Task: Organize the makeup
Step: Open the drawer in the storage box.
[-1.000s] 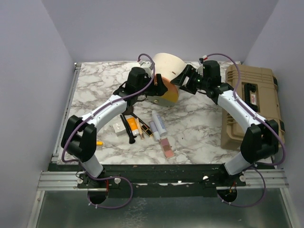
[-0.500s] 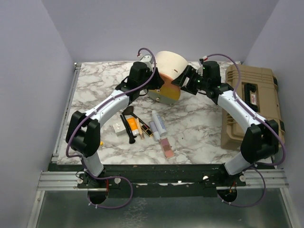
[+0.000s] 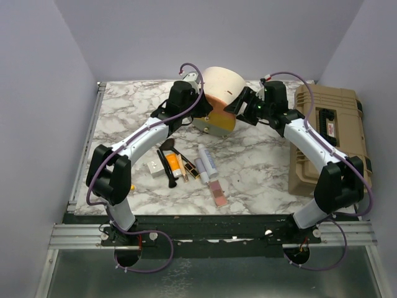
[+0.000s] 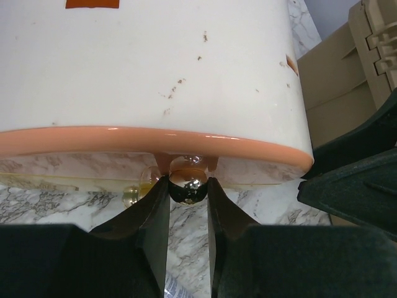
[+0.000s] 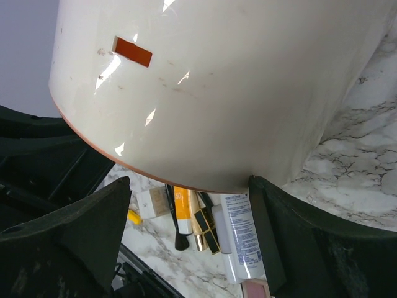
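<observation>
The left gripper [image 4: 188,186] has just closed on the cream case's [image 3: 222,93] small metal ball pull [image 4: 188,179] — opening looks next; the right gripper's [image 5: 186,205] fingers straddle the case, spread wide.

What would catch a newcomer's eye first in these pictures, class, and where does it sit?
The big cream case stands at the back of the marble table, both grippers at it. The left gripper pinches its small shiny knob. Nearer the front lies a cluster of makeup.
</observation>
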Action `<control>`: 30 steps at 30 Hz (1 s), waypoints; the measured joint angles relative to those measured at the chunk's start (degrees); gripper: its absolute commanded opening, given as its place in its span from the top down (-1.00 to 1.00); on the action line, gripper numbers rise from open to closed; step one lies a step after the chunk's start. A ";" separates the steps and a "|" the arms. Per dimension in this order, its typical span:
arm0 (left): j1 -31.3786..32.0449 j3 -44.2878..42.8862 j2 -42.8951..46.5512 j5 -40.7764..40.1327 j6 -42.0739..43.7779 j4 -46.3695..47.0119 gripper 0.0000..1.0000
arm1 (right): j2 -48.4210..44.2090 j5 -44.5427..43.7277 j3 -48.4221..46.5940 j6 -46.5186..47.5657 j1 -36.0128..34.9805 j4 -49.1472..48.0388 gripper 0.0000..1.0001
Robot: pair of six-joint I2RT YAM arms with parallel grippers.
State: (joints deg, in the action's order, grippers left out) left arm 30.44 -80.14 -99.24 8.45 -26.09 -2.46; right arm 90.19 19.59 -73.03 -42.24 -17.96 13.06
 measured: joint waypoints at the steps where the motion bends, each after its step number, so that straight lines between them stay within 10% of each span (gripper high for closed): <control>1: -0.09 0.00 0.00 0.15 -0.09 0.00 0.95 | 0.00 0.02 0.02 -0.24 0.00 0.02 -0.67; 30: -0.81 14.03 12.68 2.91 -1.11 0.87 1.00 | -3.26 0.17 1.40 -1.62 0.00 0.33 -0.67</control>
State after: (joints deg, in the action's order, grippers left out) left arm 29.63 -66.11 -86.56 11.35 -27.20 -1.58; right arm 86.94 19.77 -71.64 -43.86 -17.96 13.39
